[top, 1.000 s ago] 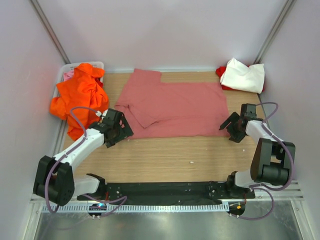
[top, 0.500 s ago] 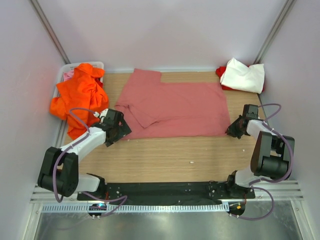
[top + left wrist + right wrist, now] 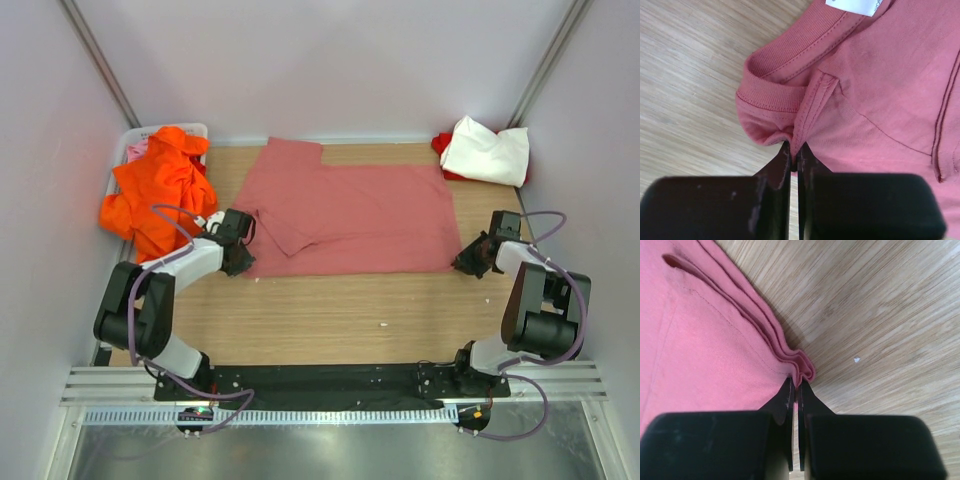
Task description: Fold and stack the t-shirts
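Top external view gives you the salmon shirt (image 3: 350,215) laid flat across the middle of the tabletop (image 3: 330,310), collar end to the left and hem to the right, with one flap turned in near the collar. Your left gripper (image 3: 794,150) is pressed together on the cloth at the collar seam, on the near left edge. Your right gripper (image 3: 794,382) pinches the layered hem corner at the near right. Both pinches sit low at the tabletop, and no lift is evident.

Judgement: this shirt is mid-fold, and its next fold is not yet made.

The orange shirt (image 3: 160,195) lies crumpled at the far left, draped over a bin (image 3: 195,128), with a pink shirt (image 3: 137,150) showing behind it; both are unfolded. The white shirt (image 3: 487,150) rests on the red shirt (image 3: 441,143) in the far right corner. Whether those two are properly folded cannot be told from here. Most of the task remains.
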Available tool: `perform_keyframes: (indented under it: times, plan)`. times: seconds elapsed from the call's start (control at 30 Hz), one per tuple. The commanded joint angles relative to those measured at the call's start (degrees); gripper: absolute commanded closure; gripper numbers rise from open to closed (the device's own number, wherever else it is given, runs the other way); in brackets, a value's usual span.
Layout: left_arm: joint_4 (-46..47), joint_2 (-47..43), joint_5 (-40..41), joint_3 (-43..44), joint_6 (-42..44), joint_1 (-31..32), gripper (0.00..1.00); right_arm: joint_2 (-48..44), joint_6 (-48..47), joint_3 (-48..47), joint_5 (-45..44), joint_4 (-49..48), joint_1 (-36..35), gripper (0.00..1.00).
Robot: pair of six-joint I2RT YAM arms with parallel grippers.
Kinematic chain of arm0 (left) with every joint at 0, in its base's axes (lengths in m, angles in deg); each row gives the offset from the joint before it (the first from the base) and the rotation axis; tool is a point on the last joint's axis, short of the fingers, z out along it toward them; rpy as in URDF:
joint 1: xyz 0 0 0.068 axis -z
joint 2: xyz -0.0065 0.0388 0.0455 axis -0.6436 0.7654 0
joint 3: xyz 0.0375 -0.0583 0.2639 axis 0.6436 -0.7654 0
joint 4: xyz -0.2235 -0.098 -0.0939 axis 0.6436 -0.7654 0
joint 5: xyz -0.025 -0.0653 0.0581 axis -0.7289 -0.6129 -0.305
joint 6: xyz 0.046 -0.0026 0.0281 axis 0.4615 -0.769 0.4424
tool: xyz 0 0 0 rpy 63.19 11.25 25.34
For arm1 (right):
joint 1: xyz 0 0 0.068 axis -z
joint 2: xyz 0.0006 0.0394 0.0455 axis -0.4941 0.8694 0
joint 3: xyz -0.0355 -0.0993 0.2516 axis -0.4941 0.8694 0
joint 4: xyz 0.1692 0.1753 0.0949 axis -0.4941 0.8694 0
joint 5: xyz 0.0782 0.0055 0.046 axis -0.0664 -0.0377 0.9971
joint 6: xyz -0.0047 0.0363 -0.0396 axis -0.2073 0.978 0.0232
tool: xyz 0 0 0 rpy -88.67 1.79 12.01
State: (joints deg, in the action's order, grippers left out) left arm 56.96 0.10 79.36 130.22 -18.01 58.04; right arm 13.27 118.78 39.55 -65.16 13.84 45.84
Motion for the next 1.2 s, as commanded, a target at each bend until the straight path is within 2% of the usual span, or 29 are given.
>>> perform_keyframes:
  times: [0.0, 0.27, 0.43, 0.5, 0.53, 0.57, 0.6, 0.63, 0.67, 0.7, 0.8, 0.9, 0.97, 1.03, 1.1, 1.13, 1.17]
  plan:
    - [0.1, -2.8, 2.2, 0.4, 0.0, -0.2, 1.00, 0.8, -0.1, 2.1, -2.1, 0.6, 2.2, 0.99]
    - [-4.2, -15.6, -1.7, -9.1, -1.7, -0.2, 1.00, -4.4, 0.4, 3.3, -9.7, 4.1, 3.8, 0.99]
    - [-6.9, -23.2, -5.5, -12.9, -3.0, -0.2, 0.99, -7.9, 0.8, 6.0, -9.0, 5.0, 4.2, 0.99]
    - [-7.9, -25.7, -7.1, -14.5, -3.7, -0.2, 0.90, -9.1, 0.8, 6.4, -8.7, 5.7, 4.2, 0.99]
    - [-8.3, -28.0, -7.8, -14.7, -3.9, -0.2, 0.83, -10.7, 0.9, 6.6, -8.7, 6.6, 4.2, 0.99]
    - [-9.0, -29.2, -10.0, -15.1, -3.7, -0.2, 0.71, -11.5, 1.0, 6.6, -8.4, 7.1, 4.2, 0.99]
    - [-9.4, -30.2, -11.1, -15.0, -3.2, -0.1, 0.48, -12.5, 1.1, 6.5, -8.0, 7.6, 4.2, 0.95]
    - [-10.5, -31.2, -11.8, -14.8, -2.8, -0.2, 0.39, -14.1, 1.1, 6.1, -7.9, 8.2, 4.2, 0.88]
    - [-11.5, -32.7, -13.2, -13.8, -2.3, -0.1, 0.34, -15.0, 1.2, 5.8, -7.9, 8.6, 4.2, 0.82]
    - [-12.7, -33.5, -13.7, -12.8, -1.1, -0.1, 0.27, -15.4, 1.0, 5.2, -7.9, 8.8, 4.2, 0.65]
    - [-19.0, -35.1, -15.9, -6.6, 1.8, -0.1, 0.18, -16.3, -0.2, 2.2, -8.0, 11.3, 4.2, 0.25]
    - [-24.4, -36.0, -16.7, 1.5, 6.1, -0.1, 0.14, -18.7, -1.9, -0.7, -10.6, 14.0, 4.0, 0.19]
    - [-28.5, -35.8, -16.7, 8.2, 11.8, -0.2, 0.12, -22.0, -3.3, -2.2, -10.3, 14.4, 3.2, 0.19]
    - [-31.2, -35.5, -13.4, 11.7, 15.6, -0.2, 0.10, -23.3, -3.6, -4.1, -10.4, 14.3, -0.9, 0.19]
    - [-31.6, -36.0, -10.2, 14.2, 19.2, -0.2, 0.06, -23.3, -2.9, -6.3, -13.5, 15.0, -6.9, 0.21]
    - [-30.7, -36.2, -7.1, 13.5, 19.8, -0.2, 0.06, -22.5, -2.1, -9.2, -15.0, 16.1, -14.5, 0.22]
    - [-29.8, -36.8, -6.4, 12.6, 19.9, -0.2, 0.05, -21.7, -0.7, -10.5, -16.0, 16.2, -18.6, 0.25]
